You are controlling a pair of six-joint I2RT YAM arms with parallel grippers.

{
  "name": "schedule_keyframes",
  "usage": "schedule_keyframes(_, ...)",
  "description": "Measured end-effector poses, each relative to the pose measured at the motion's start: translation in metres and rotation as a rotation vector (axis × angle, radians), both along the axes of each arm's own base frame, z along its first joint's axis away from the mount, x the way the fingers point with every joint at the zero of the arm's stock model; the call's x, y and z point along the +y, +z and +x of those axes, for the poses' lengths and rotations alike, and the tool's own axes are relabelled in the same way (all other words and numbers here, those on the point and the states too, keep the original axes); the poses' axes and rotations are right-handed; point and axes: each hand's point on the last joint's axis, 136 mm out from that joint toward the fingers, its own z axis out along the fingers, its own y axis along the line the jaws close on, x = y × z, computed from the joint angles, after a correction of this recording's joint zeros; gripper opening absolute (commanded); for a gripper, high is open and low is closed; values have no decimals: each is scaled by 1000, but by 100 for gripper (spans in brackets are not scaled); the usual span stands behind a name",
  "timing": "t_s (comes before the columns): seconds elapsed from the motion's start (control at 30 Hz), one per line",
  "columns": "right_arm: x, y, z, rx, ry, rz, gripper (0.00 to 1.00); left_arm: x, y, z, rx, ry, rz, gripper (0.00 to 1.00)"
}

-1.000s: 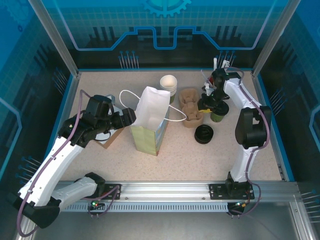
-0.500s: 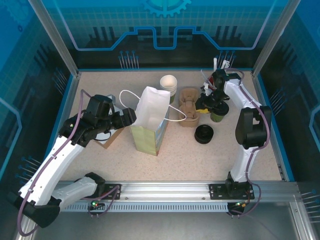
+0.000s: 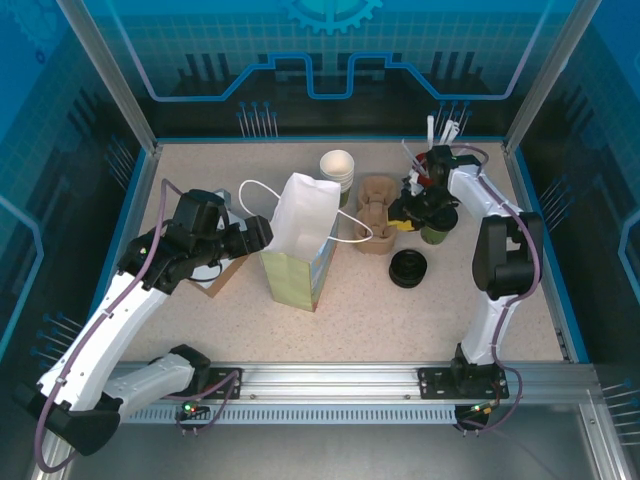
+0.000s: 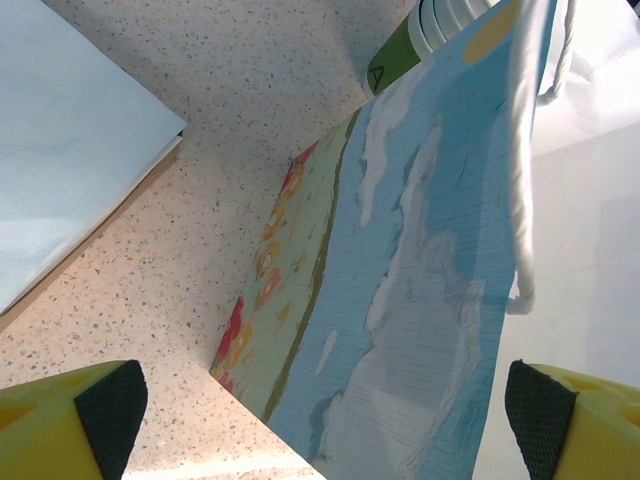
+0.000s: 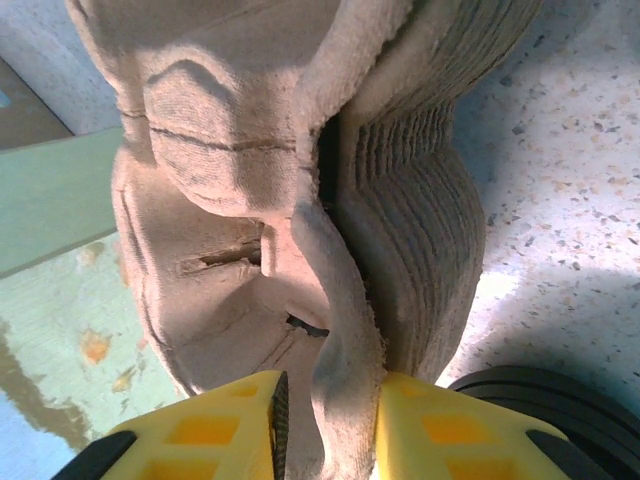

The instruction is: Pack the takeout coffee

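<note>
The takeout coffee (image 3: 436, 231), an olive-green cup under a black lid, stands at the right and is partly covered by my right arm. My right gripper (image 3: 404, 214) (image 5: 325, 420) is just left of it, shut on the rim of a brown pulp cup carrier (image 3: 376, 214) (image 5: 300, 180). A paper bag (image 3: 300, 250) (image 4: 400, 280) printed with sky and flowers stands open in the middle. My left gripper (image 3: 255, 232) (image 4: 325, 420) is open at the bag's left side, and its pads (image 4: 110, 410) stand wide apart with the bag's wall ahead of them.
A stack of lidless cups (image 3: 338, 168) (image 4: 415, 40) stands behind the bag. Loose black lids (image 3: 408, 268) (image 5: 540, 400) lie in front of the carrier. A flat pale sheet on cardboard (image 3: 215, 275) (image 4: 70, 130) lies left of the bag. Blue walls ring the table.
My right gripper has shifted slightly left with the carrier's rim in it, and the carrier has moved a little toward the bag. The left arm has not moved.
</note>
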Motion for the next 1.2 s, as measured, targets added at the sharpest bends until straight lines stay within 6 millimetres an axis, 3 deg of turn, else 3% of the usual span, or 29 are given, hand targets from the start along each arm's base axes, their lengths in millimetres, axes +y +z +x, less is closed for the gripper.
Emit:
schedule_keyframes(0.43,2,4,2,-24,-37,49,19,0,2,-1,-6,0,-3,96)
schedule_keyframes(1.2,14,53,3,-151,-33,224,0,-2,14,4,-47,0,-22,97)
